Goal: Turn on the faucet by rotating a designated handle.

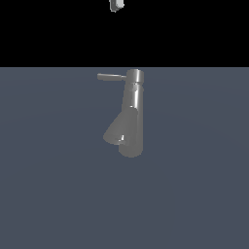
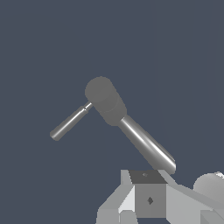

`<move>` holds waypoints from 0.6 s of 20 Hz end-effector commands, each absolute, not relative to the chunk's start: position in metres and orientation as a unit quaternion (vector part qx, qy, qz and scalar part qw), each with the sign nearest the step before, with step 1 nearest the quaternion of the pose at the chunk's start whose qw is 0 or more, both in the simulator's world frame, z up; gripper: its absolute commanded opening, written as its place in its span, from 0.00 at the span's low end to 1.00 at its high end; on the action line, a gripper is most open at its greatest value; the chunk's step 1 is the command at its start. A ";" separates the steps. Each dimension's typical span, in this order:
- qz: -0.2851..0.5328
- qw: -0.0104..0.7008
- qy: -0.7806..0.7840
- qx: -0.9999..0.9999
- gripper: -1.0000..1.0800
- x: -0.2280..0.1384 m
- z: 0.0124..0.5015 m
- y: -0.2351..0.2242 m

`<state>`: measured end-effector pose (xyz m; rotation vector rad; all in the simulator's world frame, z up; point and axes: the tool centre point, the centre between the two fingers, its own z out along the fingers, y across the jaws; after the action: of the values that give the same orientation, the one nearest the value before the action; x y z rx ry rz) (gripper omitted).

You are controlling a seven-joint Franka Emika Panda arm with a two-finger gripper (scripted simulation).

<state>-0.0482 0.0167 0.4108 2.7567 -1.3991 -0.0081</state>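
The flat slate-blue floor fills most of the exterior view, and on it, about centre, stands the grey brushed-metal faucet, an upright cylindrical column with a flared cone-shaped spout branching off low down toward the exterior view's left. From its top cap the thin, short grey metal handle sticks sideways, also toward the exterior view's left. Only a small pale piece of the white robot gripper shows at the top edge, well above the faucet and touching nothing; whether its jaws are parted or closed cannot be told from either view. The likely trouble from here is a misjudged descent: the handle is slim, so the fingers could pass beside it, strike the cap or column, or slide off the rod's free end during rotation. No brand, label or writing is visible anywhere.
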 end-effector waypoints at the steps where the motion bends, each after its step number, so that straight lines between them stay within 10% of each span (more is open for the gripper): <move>1: -0.003 0.024 -0.480 0.877 0.00 -0.036 0.401 0.017; 12: -0.010 0.018 -0.591 0.806 0.00 0.015 0.355 0.020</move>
<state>0.0081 0.0199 0.3622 2.5365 -1.7878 -0.0280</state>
